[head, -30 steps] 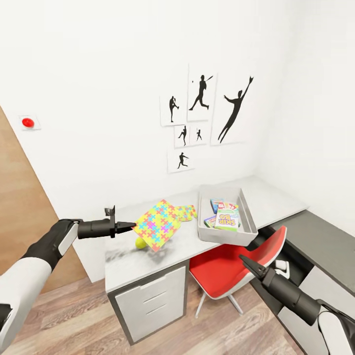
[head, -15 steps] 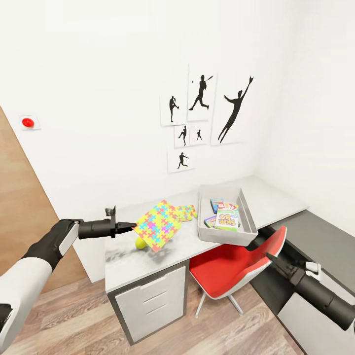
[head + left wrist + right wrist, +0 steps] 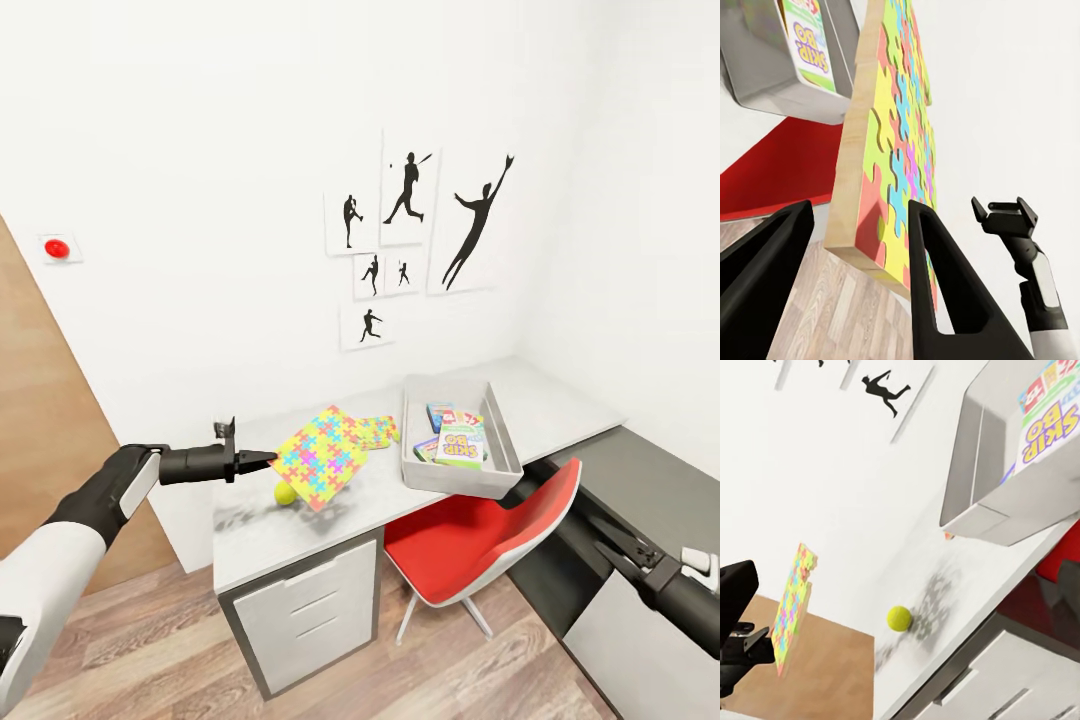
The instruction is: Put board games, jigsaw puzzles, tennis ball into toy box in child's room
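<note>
A colourful jigsaw puzzle point(image 3: 322, 456) was held by the left gripper point(image 3: 268, 459) at one corner, tilted and lifted clear of the desk point(image 3: 300, 520). In the left wrist view the two black fingers point(image 3: 937, 285) were seen on either side of the puzzle's wooden-edged slab point(image 3: 889, 165), closed against it. A further part of the held puzzle was raised along with it just behind, near the toy box point(image 3: 455, 478). The tennis ball point(image 3: 286, 493) rested on the desk beneath the raised puzzle; in the right wrist view it point(image 3: 898, 619) was seen apart from the grey box point(image 3: 982, 502). Inside the box the white SKIP-BO board game point(image 3: 461, 440) was leaning, with other colourful boxes beside it. A red chair point(image 3: 480, 550) was tucked at the desk below the box. The right gripper point(image 3: 608, 531) was held low beside the dark side unit point(image 3: 650, 490), well apart from the desk; its fingers were apart.
</note>
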Controlling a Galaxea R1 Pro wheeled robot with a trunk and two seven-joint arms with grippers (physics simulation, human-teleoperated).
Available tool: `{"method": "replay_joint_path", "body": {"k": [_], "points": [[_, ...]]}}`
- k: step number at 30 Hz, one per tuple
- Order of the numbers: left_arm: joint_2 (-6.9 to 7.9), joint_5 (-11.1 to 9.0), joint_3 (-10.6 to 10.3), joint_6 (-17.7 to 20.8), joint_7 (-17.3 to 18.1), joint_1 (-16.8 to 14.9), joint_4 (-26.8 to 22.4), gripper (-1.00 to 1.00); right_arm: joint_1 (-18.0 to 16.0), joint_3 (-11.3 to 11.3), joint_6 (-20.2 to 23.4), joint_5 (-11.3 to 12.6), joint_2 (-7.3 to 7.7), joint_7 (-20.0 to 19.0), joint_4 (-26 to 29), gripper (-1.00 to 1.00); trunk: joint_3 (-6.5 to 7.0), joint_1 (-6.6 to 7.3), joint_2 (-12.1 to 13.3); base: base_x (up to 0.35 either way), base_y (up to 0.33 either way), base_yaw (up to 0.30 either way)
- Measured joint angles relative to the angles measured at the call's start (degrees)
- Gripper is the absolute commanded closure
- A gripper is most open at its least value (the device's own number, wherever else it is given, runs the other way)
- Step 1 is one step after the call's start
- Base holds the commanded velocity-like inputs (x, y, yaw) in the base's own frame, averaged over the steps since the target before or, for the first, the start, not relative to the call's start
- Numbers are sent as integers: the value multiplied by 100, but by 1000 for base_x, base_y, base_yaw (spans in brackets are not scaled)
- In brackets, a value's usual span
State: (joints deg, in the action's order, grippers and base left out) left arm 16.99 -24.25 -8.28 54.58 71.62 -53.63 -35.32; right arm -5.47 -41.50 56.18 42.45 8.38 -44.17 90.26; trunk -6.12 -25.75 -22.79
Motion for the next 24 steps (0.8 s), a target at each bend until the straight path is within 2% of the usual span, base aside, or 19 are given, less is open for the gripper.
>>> {"method": "replay_joint_path", "body": {"k": [7,13,21,24], "points": [[8,0,0,-3,0,-1,1,100,1,13,-1,1,-4,10,6,-100,5,0,0,0,0,-51],[7,-2,-1,-3,6,-2,3,100,2,155,-1,-4,-2,15,1,-100,28,0,0,0,0,-227],[-8,-6,39,-24,95,-2,-20,100,2,166,-1,0,-2,23,1,-100,64,0,0,5,0,-253],[-35,-21,42,2,161,-12,-367,100,2,161,-1,-3,-1,22,1,-100,78,2,-2,125,-18,-254]]}}
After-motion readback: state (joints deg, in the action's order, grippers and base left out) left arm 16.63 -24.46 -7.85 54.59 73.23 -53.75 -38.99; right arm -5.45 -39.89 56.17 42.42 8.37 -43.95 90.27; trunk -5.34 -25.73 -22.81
